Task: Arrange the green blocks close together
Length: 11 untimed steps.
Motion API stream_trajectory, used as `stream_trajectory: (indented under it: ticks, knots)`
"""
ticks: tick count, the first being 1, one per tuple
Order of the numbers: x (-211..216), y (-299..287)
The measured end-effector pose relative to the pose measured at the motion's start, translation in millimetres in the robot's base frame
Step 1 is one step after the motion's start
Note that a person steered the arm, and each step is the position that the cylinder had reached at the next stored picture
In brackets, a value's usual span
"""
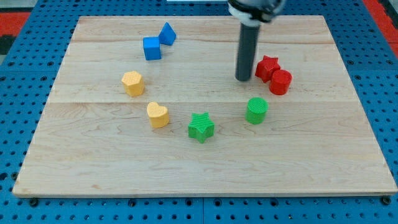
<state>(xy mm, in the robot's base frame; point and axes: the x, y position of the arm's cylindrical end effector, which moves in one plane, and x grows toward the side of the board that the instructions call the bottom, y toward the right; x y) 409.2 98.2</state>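
A green star block (201, 126) lies at the lower middle of the wooden board (205, 168). A green cylinder block (256, 110) stands to its right and slightly higher, a short gap apart from it. My tip (243, 79) rests on the board above the green cylinder and a little to its left, clear of it. The tip is just left of the red star block (267, 66).
A red cylinder (280, 81) touches the red star at the view's right. A yellow hexagon block (132, 83) and a yellow heart block (158, 115) lie at the left. A blue cube (152, 48) and a blue triangular block (166, 33) sit at the top left.
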Motion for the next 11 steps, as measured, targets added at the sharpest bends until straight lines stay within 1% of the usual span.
stream_trajectory:
  ticks: [1,2,3,4,5,6,8,9,10,11]
  knots:
    - [31,16]
    - [47,20]
    - [75,3]
    - [76,-22]
    - [49,-64]
    - [49,-122]
    - [81,-93]
    - [81,-126]
    - [111,-132]
    - [120,-85]
